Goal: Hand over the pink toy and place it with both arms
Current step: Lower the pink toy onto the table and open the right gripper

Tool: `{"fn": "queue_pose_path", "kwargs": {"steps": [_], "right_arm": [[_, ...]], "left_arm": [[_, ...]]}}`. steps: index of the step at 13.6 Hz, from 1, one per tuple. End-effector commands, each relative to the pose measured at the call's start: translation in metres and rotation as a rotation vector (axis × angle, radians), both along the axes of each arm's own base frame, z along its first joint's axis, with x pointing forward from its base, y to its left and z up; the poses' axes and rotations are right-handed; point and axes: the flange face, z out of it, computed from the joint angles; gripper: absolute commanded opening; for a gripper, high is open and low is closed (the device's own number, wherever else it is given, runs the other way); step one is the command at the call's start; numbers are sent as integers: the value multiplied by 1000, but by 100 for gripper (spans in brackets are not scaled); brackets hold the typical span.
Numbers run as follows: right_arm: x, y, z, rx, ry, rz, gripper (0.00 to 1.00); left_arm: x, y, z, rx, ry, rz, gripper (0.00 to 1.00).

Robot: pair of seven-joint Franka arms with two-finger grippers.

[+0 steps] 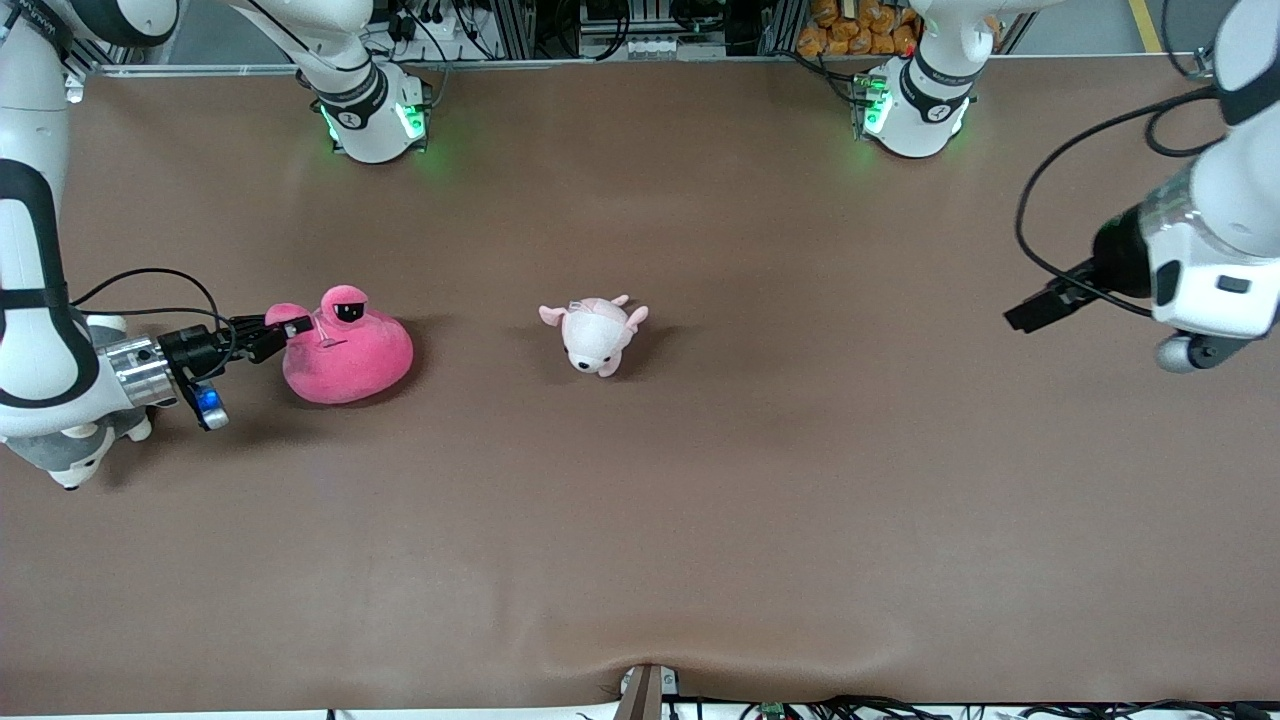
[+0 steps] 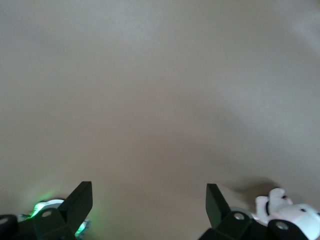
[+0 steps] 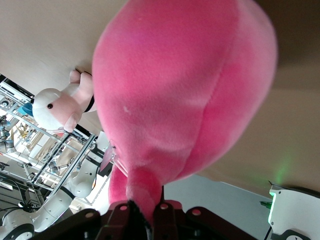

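Your right gripper (image 1: 283, 331) fingers pinch only the pink toy (image 1: 350, 352) ear at nine o'clock; it may slip; left gripper (image 2: 149, 200) moves, fingers open.

Grey-and-white plush dog (image 1: 70, 455): mostly hidden under the right arm; head and a paw show.
Left claw (image 1: 1030, 310): plainly shows in the front view.
Pink toy (image 3: 185, 95): base cut off by the right wrist view's top edge.
Right claw (image 3: 145, 212): fingertips buried in pink plush.
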Motion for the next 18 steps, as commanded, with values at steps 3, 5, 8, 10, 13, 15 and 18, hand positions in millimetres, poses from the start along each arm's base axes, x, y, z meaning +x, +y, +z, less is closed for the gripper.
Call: {"fn": "queue_pose_path", "kwargs": {"steps": [3,5,8,10,13,15,18], "right_arm": [[20,-5,33,-70,-82,48,100],[30,-6,49,-105,-120,73,100],[44,-12,75,-148,-187,98,100],[53,-5,95,-186,-255,172,100],[57,29,140,-342,-383,343,100],[52,44,162,-401,-429,392,100],[35,73,198,-518,-533,469,100]], "left_arm": [[-3,-3,-16,20,44,-47,100],[1,-5,-13,9,8,-77,100],[1,-4,-13,5,3,-98,100],[0,0,-17,53,5,-132,100],[-7,3,1,59,-11,-279,100],[-8,16,5,55,-15,-298,100],[-10,22,10,52,-23,-309,100]]}}
